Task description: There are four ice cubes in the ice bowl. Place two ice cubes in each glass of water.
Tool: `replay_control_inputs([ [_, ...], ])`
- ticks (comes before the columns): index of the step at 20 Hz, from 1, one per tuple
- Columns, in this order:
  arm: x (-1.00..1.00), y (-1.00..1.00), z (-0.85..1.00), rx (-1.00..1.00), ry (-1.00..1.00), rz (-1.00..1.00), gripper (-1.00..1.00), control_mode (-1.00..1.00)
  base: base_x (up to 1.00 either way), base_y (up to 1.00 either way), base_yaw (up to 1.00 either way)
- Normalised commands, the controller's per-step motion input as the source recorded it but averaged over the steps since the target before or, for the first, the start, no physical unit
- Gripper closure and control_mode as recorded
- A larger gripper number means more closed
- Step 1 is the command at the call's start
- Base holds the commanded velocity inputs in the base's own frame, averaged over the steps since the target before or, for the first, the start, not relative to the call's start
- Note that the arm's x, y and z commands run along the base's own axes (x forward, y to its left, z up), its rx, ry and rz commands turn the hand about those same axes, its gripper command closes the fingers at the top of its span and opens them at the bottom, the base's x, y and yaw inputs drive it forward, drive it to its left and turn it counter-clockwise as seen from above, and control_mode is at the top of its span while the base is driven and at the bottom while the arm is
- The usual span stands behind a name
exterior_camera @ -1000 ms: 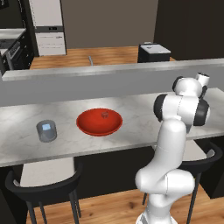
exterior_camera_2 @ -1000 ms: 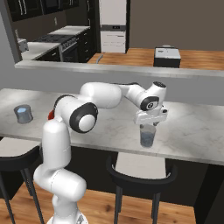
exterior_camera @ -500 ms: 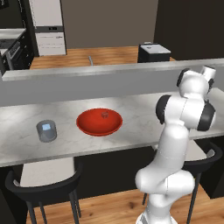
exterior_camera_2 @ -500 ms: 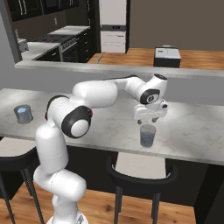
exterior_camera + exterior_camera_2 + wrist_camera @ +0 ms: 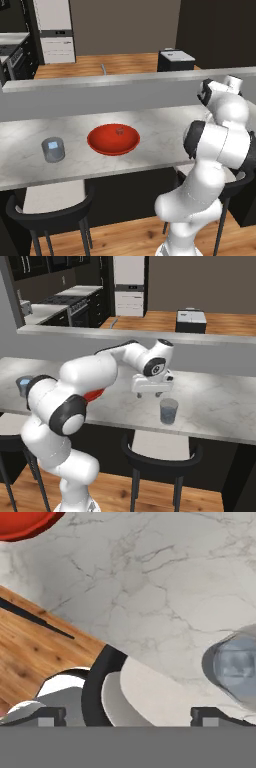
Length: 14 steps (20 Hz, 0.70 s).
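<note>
My gripper hangs open over the marble counter with nothing between its fingers. It is just left of and slightly above a grey glass of water, which stands near the counter's front edge. In the hand view that glass sits at the right, beside my right fingertip, with pale shapes inside that I cannot make out. The other glass stands at the left of the counter. The red ice bowl lies between them, with one small ice cube visible inside. A slice of the bowl also appears at the hand view's top left.
A raised grey ledge runs along the far side of the counter. Black stools stand under the front edge, over a wooden floor. My own arm crosses the counter between the bowl and the right glass.
My gripper has moved left, from directly over the right glass towards the bowl. Its fingers stay open. The glasses and the bowl have not moved.
</note>
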Motion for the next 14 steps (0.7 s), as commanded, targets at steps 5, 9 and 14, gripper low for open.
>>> replay_control_inputs([
  [5,0.06,1.0,0.08,0.0,0.0,-0.17,-1.0,-1.0,0.0,0.0,0.0],
  [9,0.28,1.0,0.44,0.0,0.0,-0.13,-1.0,-1.0,0.0,0.0,0.0],
  [14,0.1,0.96,0.61,0.0,0.03,-0.11,-1.0,-1.0,0.0,0.0,0.0],
])
